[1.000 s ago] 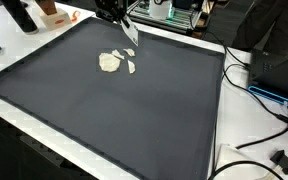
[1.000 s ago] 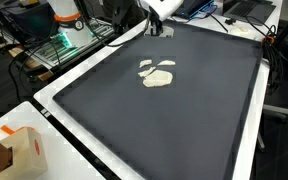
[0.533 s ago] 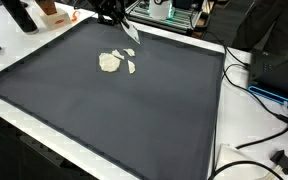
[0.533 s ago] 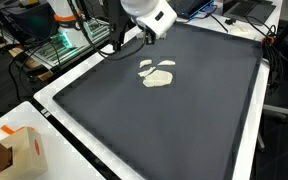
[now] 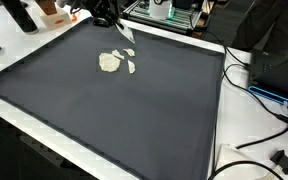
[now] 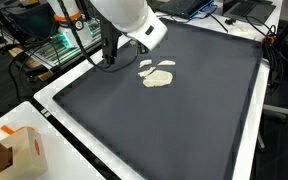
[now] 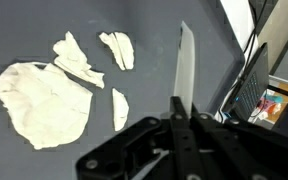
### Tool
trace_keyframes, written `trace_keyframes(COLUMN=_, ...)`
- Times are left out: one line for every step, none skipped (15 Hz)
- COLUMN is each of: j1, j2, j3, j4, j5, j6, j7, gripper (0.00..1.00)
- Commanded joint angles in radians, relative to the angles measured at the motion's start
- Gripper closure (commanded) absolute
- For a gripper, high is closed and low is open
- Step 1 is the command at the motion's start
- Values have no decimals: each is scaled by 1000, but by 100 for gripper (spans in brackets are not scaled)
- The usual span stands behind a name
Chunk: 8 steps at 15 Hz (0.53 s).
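Gripping a thin, pale, flat blade at its base, the black end effector has its fingers closed tight on it with no visible gap, as the wrist view shows. The blade projects forward over the dark grey mat that covers the tabletop. Whether its tip touches the mat cannot be determined.

Position of parts:
- 1 large, flattened, cream-coloured dough-like patch lies on the mat, beside the blade and apart from it.
- 3 smaller torn fragments lie just beside the patch, and the nearest is a narrow sliver.
- In an exterior view, the end effector stands near the mat's edge, close to the patch.

Probable faults:
- The blade is held only at its base. Side load on the tip could rotate it in the grip or pull it free.
- A steep descent could drive the tip into the mat and snag or wrinkle it.
- The soft patch may stick to the blade and drag or tear.
- The light fragments may scatter if struck.
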Motion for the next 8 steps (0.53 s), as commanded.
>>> trace_keyframes(j1=-25, j2=23, j3=-12, j4=16, j5=-14, j6=-29, j7=-35, gripper=99)
trace_keyframes(j1=-28, j2=27, j3=-15, j4=17, j5=-14, j6=-29, j7=-37, gripper=99)
trace_keyframes(j1=-31, j2=30, j3=-17, j4=18, j5=-14, j6=-28, j7=-38, gripper=99)
trace_keyframes(j1=-35, j2=33, j3=-19, j4=18, j5=-12, j6=-29, j7=-35, gripper=99)
trace_keyframes(j1=-42, j2=34, j3=-19, j4=18, j5=8, j6=-32, j7=-30, gripper=99)
trace_keyframes(j1=-45, j2=35, j3=-20, j4=17, j5=15, j6=-33, j7=-25, gripper=99)
trace_keyframes(j1=-48, j2=34, j3=-21, j4=16, j5=19, j6=-35, j7=-18, gripper=99)
trace_keyframes(j1=-49, j2=33, j3=-23, j4=14, j5=18, j6=-33, j7=-5, gripper=99)
